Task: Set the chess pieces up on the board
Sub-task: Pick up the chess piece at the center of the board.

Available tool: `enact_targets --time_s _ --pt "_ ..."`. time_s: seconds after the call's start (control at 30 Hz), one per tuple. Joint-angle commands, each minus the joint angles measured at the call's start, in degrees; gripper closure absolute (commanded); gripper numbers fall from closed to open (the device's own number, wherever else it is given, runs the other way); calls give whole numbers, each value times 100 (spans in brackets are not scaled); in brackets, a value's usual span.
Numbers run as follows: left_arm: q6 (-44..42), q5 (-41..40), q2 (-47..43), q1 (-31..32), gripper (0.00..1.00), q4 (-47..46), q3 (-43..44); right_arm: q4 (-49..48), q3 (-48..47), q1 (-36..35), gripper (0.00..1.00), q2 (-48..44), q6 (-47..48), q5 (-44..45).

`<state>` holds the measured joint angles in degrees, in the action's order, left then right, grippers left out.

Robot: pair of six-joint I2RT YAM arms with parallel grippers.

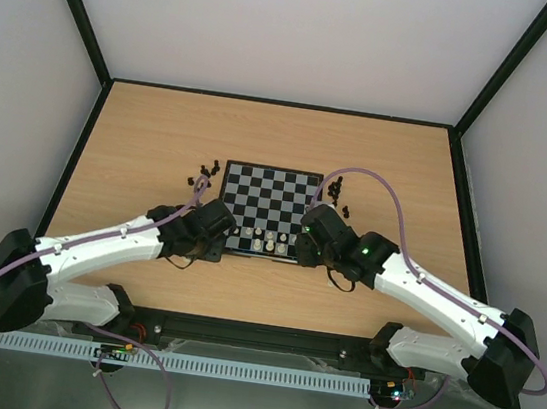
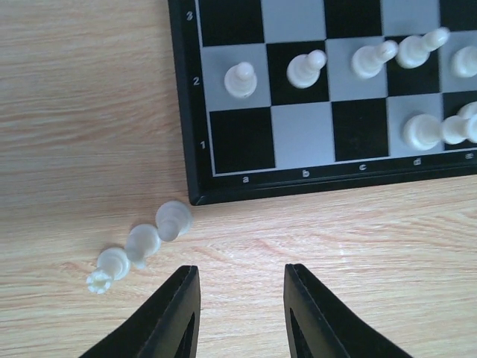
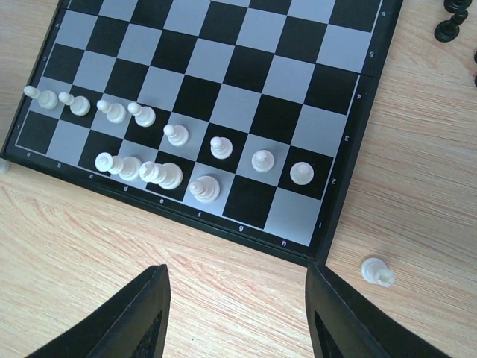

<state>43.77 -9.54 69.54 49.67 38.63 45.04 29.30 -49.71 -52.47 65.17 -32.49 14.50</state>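
– Left gripper [image 2: 240, 277], how was it?
– Its fingers [image 2: 175, 313] stood moderately apart at the bottom of the wrist view, and they held nothing. Three pale pieces [image 2: 141, 242] lay on the table [image 2: 74, 112] at the upper left of them, near the board [image 2: 186, 112] corner.
– And the right gripper [image 3: 237, 280]?
– Half open, also empty, over the wood below the board's lower edge. One pale piece [image 3: 376, 271] lay at the lower right. More stood on the two lowest rows. Black pieces [image 1: 207, 171] stood beside the board's upper corners.
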Motion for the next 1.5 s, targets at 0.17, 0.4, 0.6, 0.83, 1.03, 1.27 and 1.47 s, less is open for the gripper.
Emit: enact_targets --time_s 0.17,0.4,0.6,0.83,1.03,1.27,1.47 --pt "-31 -48 643 40 58 454 56 96 127 21 49 -148 186 -204" --pt "-170 -272 1174 28 57 496 357 51 161 29 49 -227 208 -257" --pt "-269 -379 1382 -45 56 483 467 32 188 25 49 -268 232 -285" --pt "-371 -479 1427 -218 58 465 462 5 204 23 49 -276 257 -344" --pt "-495 -550 1494 -388 58 461 508 -5 216 23 49 -296 261 -358" --pt "-583 -497 1577 -440 62 412 503 -12 223 23 49 -295 270 -371" --pt "-623 -415 1687 -459 70 382 476 -21 223 20 49 -292 265 -397"
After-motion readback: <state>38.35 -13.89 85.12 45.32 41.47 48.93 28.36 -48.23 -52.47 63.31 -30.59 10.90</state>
